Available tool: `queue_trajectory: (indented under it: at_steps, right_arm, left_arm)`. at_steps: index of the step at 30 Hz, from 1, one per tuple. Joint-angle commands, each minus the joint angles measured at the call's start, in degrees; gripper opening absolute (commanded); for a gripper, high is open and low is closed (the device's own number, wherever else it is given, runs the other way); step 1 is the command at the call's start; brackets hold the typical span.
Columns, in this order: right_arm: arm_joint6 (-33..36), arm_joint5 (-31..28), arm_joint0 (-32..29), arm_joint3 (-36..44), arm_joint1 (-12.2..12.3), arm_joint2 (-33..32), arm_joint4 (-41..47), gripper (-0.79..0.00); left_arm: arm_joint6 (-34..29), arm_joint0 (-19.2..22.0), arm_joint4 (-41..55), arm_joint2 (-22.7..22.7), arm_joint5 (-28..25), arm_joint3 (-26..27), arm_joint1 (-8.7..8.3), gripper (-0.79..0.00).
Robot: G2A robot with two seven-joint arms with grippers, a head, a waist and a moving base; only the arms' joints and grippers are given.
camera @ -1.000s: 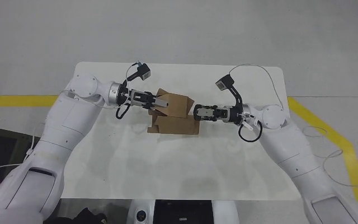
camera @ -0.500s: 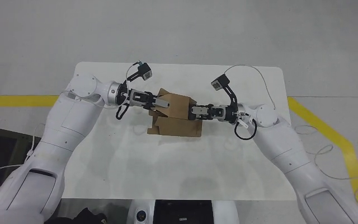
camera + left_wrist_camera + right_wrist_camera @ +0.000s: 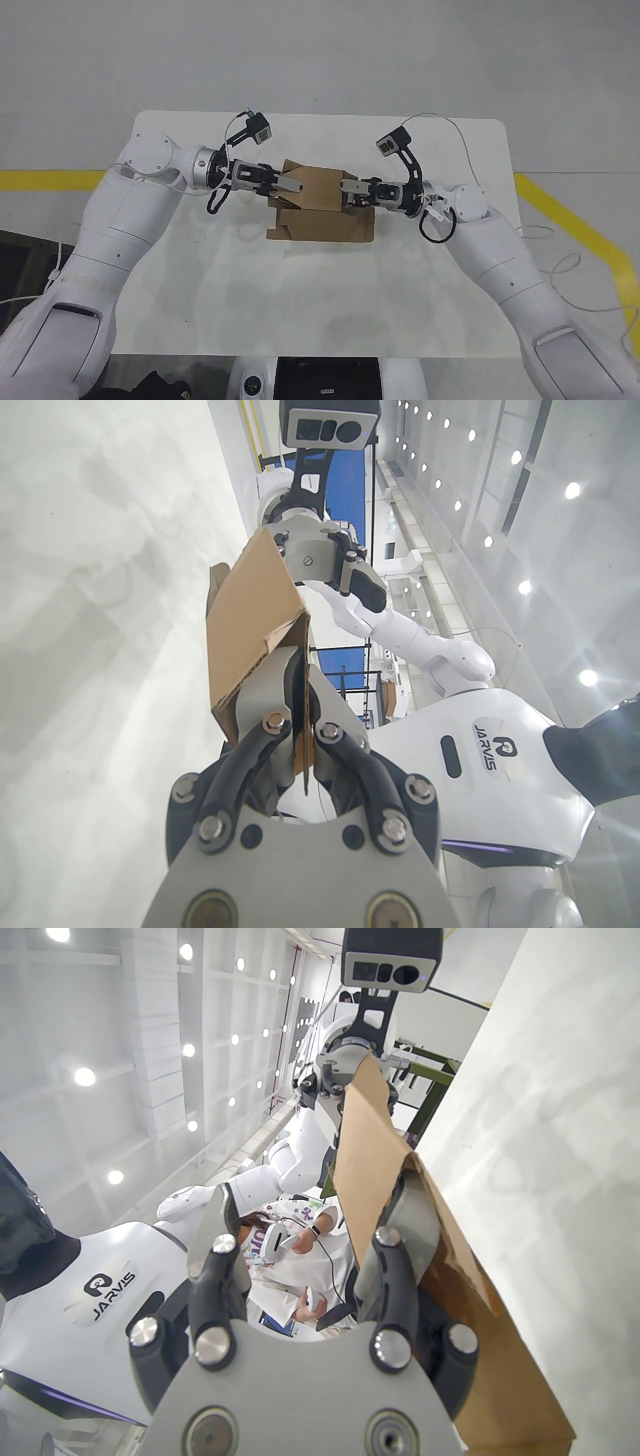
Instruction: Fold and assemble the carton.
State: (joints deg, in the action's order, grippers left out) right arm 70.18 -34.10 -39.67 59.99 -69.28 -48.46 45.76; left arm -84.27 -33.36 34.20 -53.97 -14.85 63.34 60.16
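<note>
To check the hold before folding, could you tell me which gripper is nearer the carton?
Left: the left gripper is shut on a flap at one end of the carton. The right gripper is open at the opposite end, one finger against a panel, the other clear.

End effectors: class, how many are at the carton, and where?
2. The left end effector is shut on one end of the carton; the right end effector stands open at the opposite end, against the cardboard.
</note>
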Motion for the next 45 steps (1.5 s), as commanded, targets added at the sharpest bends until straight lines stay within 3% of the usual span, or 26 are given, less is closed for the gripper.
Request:
queue_trajectory:
  at_steps: [1, 6, 9, 19, 25, 29, 31, 34, 35, 36, 37, 38, 45]
  right_arm:
    - [0.63, 0.63, 0.55, -0.18, -0.11, -0.1, -0.43, -0.246]
    - [1.5, 1.5, 2.14, -1.42, -0.74, 0.5, -1.95, -0.259]
    - [1.48, 1.48, 3.18, -2.21, -1.34, 1.23, -2.87, -0.379]
    - [1.83, 1.84, 5.04, -5.94, -2.81, 2.49, -4.93, -0.489]
    - [1.15, 2.65, 5.75, -6.41, -3.52, 3.11, -7.03, -0.637]
    - [0.91, 3.08, 5.96, -6.6, -3.91, 3.27, -7.76, -0.751]
    - [0.85, 3.26, 6.01, -6.79, -4.06, 3.19, -7.93, -0.785]
    - [0.69, 3.57, 5.99, -7.08, -4.21, 2.98, -8.22, -0.785]
    - [0.59, 3.73, 5.97, -7.15, -4.25, 2.9, -8.39, -0.785]
    - [0.47, 3.92, 5.96, -7.23, -4.28, 2.82, -8.59, -0.785]
    - [0.36, 4.05, 5.95, -7.21, -4.31, 2.74, -8.81, -0.785]
    - [0.2, 4.24, 5.91, -7.24, -4.34, 2.64, -8.98, -0.785]
    - [-2.4, 5.14, 5.61, -6.97, -4.38, 1.95, -12.0, -0.785]
  left_arm:
    - [-0.3, 0.0, -0.29, -0.05, 0.13, -0.28, 0.0, -0.785]
    - [-0.67, 0.06, -0.94, -0.09, 0.37, -0.69, 0.04, -0.785]
    - [-0.7, 0.12, -1.28, 0.06, 0.43, -0.73, 0.14, -0.785]
    - [-0.89, 0.39, -1.69, 0.22, 0.59, -1.34, 0.44, -0.785]
    - [-1.19, 0.53, -1.77, 0.29, 0.78, -1.54, 0.61, -0.785]
    - [-0.99, 0.62, -1.88, 0.35, 1.04, -1.73, 0.73, -0.736]
    - [-1.01, 0.63, -1.91, 0.37, 1.1, -1.79, 0.78, -0.699]
    - [-1.11, 0.65, -1.78, 0.31, 1.13, -1.86, 0.85, -0.557]
    - [-1.26, 0.63, -1.49, 0.25, 1.26, -1.88, 0.87, -0.459]
    - [-1.39, 0.6, -1.04, 0.14, 1.52, -1.98, 0.89, -0.222]
    - [-1.53, 0.64, -0.71, 0.02, 1.72, -2.02, 0.9, -0.046]
    - [-1.71, 0.7, -0.44, -0.09, 1.93, -2.02, 0.91, 0.0]
    - [-3.55, 0.57, 3.35, -0.85, 3.53, -1.75, 1.1, 0.0]
